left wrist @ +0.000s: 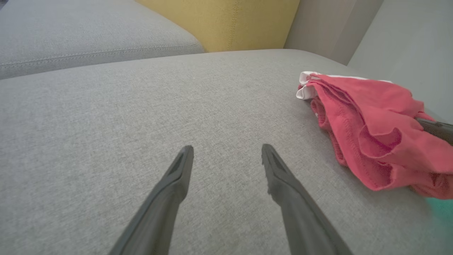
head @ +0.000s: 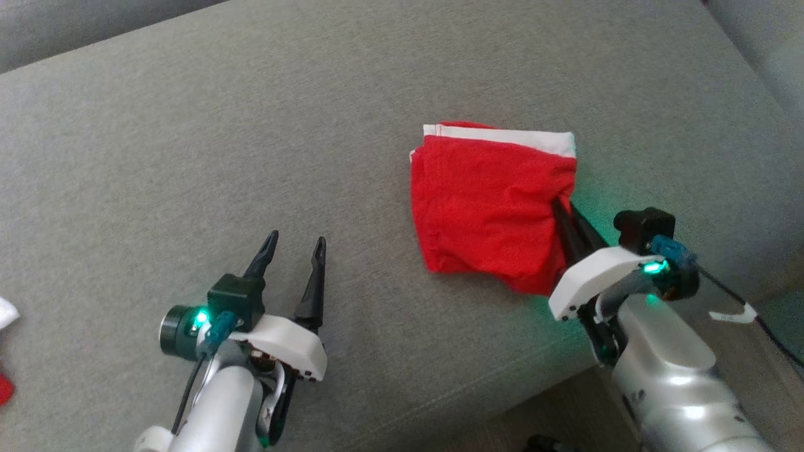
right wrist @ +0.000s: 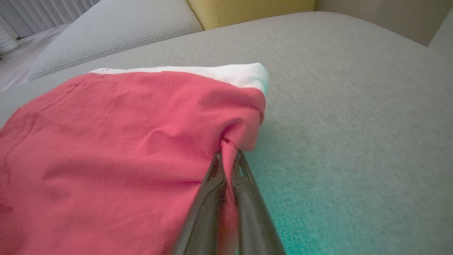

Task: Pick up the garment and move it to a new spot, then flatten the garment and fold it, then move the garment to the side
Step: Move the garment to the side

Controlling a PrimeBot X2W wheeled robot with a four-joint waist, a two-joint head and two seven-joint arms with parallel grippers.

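Observation:
The garment [head: 487, 201] is a folded red cloth with a white band along its far edge, lying right of centre on the grey sofa cushion [head: 251, 125]. My right gripper [head: 561, 204] is shut on the garment's right edge, pinching a fold of red fabric [right wrist: 228, 150] between its dark fingers. In the left wrist view the garment [left wrist: 371, 131] bunches at the right, with one right finger [left wrist: 437, 129] poking from it. My left gripper [head: 295, 246] stands open over bare cushion well to the garment's left, its fingers [left wrist: 182, 166] spread with nothing between them.
The cushion's front edge [head: 534, 383] runs just below the right gripper. A yellow pillow [left wrist: 230, 21] and a second grey cushion [left wrist: 88, 32] lie at the back. Small white and red scraps [head: 5, 351] show at the far left edge.

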